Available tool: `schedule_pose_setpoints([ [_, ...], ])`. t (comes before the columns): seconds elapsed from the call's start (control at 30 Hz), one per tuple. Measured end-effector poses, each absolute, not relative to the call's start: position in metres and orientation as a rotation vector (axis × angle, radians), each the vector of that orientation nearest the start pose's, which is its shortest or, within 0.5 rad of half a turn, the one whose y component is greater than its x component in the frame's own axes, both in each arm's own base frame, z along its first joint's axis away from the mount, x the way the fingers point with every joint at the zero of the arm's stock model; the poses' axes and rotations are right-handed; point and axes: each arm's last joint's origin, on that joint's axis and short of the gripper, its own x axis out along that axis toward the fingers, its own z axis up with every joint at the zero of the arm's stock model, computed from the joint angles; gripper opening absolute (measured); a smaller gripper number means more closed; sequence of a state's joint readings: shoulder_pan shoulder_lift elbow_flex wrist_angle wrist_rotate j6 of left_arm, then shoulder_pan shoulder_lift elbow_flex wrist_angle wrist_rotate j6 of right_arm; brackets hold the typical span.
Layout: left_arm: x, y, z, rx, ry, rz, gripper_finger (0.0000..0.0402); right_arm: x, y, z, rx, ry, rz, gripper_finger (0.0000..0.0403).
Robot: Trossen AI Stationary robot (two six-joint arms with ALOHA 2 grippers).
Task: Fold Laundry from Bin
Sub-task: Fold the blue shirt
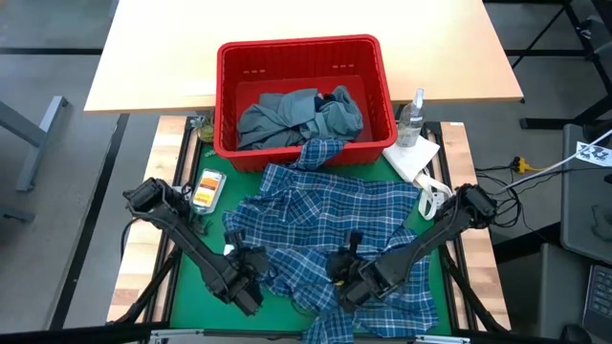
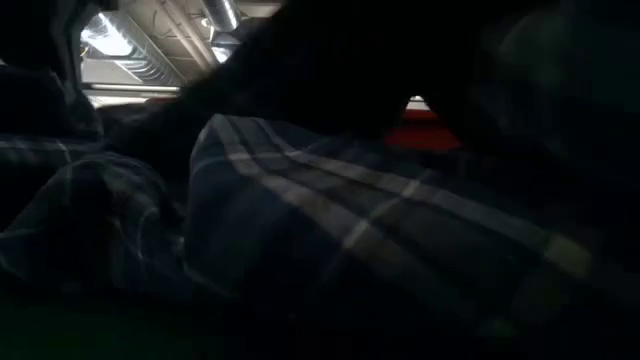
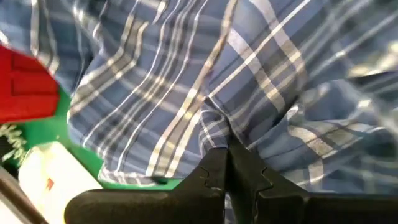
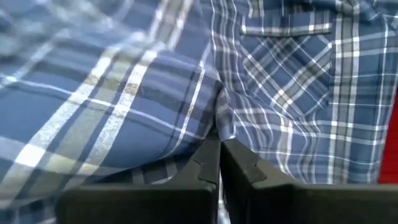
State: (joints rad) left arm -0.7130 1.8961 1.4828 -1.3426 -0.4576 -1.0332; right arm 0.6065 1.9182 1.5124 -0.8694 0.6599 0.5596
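Note:
The blue-white plaid shirt [image 1: 325,215] lies rumpled on the green mat [image 1: 189,287], and its far end drapes up against the near wall of the red bin [image 1: 298,46]. A grey-blue garment [image 1: 296,115] lies bunched inside the bin. My left gripper [image 1: 256,262] is at the shirt's near left part and is shut on the cloth. My right gripper [image 1: 341,269] is at the shirt's near middle and is also shut on the cloth. In the low view the plaid cloth [image 2: 330,220] fills only the lower part of the picture, and neither hold shows there. My left gripper pinches a raised fold of the plaid cloth [image 3: 219,127] between its two shut fingers [image 3: 211,171], coming slanting down from the near left. The cloth puckers toward the fingertips; the rest lies slack on the mat. My right gripper pinches a ridge of the plaid cloth [image 4: 219,115] between its two shut fingers [image 4: 239,165], slanting down from the near right. The shirt's chest pocket [image 4: 286,56] lies just beyond the hold. Wrinkles run toward the fingertips.
A clear spray bottle [image 1: 412,117] and a white paper towel [image 1: 413,156] sit right of the bin. A small orange-and-white pack [image 1: 207,187] lies on the mat's left side. A white object [image 1: 435,199] sits by the right arm. A light wooden tabletop [image 1: 153,57] lies behind the bin.

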Motion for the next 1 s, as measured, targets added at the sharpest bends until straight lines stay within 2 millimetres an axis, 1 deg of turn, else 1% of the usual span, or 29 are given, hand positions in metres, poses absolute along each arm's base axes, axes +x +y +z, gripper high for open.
schedule_pose_setpoints([
  [0.17, 0.255, -0.205, 0.201, 0.135, 1.314, 0.581, 0.0000, 0.334, 0.188, 0.222, -0.276, 1.018, -0.308, 0.0010],
  [0.33, 0.253, -0.203, 0.191, 0.135, 1.314, 0.583, 0.0000, 0.343, 0.173, 0.220, -0.184, 1.090, -0.265, 0.0012],
  [0.4, 0.253, -0.203, 0.190, 0.135, 1.314, 0.585, 0.0000, 0.346, 0.168, 0.219, -0.137, 1.125, -0.234, 0.0022],
  [0.5, 0.253, -0.203, 0.190, 0.126, 1.311, 0.594, 0.0003, 0.349, 0.162, 0.218, -0.087, 1.161, -0.202, 0.0051],
  [0.67, 0.253, -0.202, 0.190, 0.114, 1.309, 0.605, 0.0041, 0.351, 0.158, 0.218, -0.070, 1.170, -0.200, 0.0111],
  [0.77, 0.255, -0.199, 0.190, 0.107, 1.310, 0.612, 0.0070, 0.351, 0.158, 0.218, -0.060, 1.180, -0.185, 0.0136],
  [0.9, 0.257, -0.196, 0.190, 0.089, 1.336, 0.620, 0.0098, 0.348, 0.158, 0.220, -0.024, 1.222, -0.140, 0.0150],
  [1.0, 0.257, -0.196, 0.197, 0.082, 1.350, 0.646, 0.0105, 0.343, 0.157, 0.230, -0.027, 1.229, -0.134, 0.0151],
])
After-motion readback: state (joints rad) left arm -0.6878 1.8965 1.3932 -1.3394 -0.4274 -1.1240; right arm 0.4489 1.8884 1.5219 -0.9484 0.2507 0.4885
